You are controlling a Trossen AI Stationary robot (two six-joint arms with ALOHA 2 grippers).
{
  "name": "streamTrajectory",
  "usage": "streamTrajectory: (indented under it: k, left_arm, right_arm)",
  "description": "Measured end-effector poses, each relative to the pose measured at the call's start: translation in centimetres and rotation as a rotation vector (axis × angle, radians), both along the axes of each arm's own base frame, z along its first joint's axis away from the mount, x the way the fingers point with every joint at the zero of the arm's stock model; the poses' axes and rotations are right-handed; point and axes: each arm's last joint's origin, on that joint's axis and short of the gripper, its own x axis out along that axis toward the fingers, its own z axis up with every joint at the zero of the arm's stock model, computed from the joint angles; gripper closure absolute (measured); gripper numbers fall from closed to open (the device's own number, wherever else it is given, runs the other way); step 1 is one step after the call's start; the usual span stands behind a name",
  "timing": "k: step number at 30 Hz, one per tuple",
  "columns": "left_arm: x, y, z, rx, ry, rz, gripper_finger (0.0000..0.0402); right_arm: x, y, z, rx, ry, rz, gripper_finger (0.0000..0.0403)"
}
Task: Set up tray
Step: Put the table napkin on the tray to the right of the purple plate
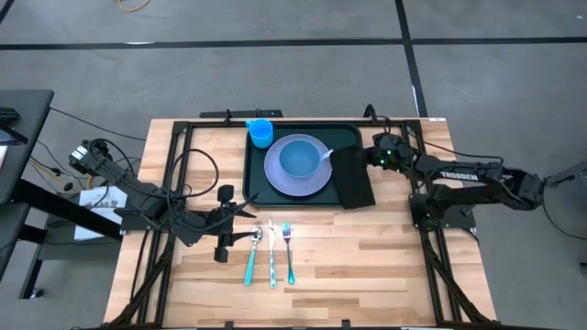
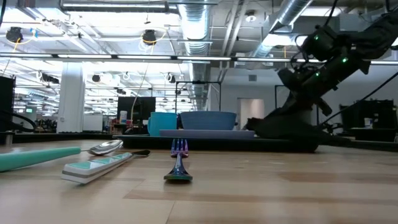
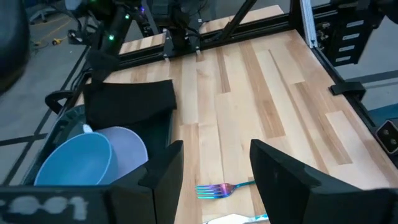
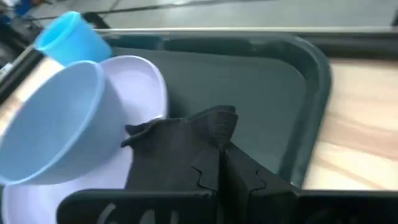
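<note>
While right end effector (image 4: 221, 163) pinches black napkin (image 1: 352, 177) on tray (image 1: 344, 133), far-centre of worktop (image 1: 385, 275).
L. end effector (image 1: 223, 223) released, nr cutlery; tray holds plate, bowl, cup.

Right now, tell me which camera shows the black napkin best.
The high view: the whole napkin is in sight beside the plate. The right wrist view shows only a pinched fold; the left wrist view sees it farther off; the low view, edge-on.
</note>
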Motion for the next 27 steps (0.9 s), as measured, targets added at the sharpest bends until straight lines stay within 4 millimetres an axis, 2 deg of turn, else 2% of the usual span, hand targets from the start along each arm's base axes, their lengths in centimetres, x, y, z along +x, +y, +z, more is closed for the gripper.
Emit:
streamTrajectory:
  k: [6, 11, 21, 27]
  left_arm:
    - [0.0, 0.0, 0.0, 0.017, -0.002, 0.003, 0.0226]
    - [0.0, 0.1, 0.0, 0.044, -0.005, 0.005, 0.0226]
    - [0.0, 0.1, 0.0, 0.046, -0.004, 0.005, 0.0226]
    - [0.0, 0.1, 0.0, 0.043, -0.002, -0.001, 0.0226]
  right_arm:
    - [0.4, -1.8, -2.1, 0.069, 0.008, -0.045, 0.0403]
    - [1.6, -3.0, -3.1, 0.077, -0.016, -0.062, 0.0403]
    - [4.0, -5.6, -3.3, 0.062, 0.011, -0.124, 0.0403]
    - [3.6, -6.8, -3.4, 0.056, 0.016, -0.221, 0.0403]
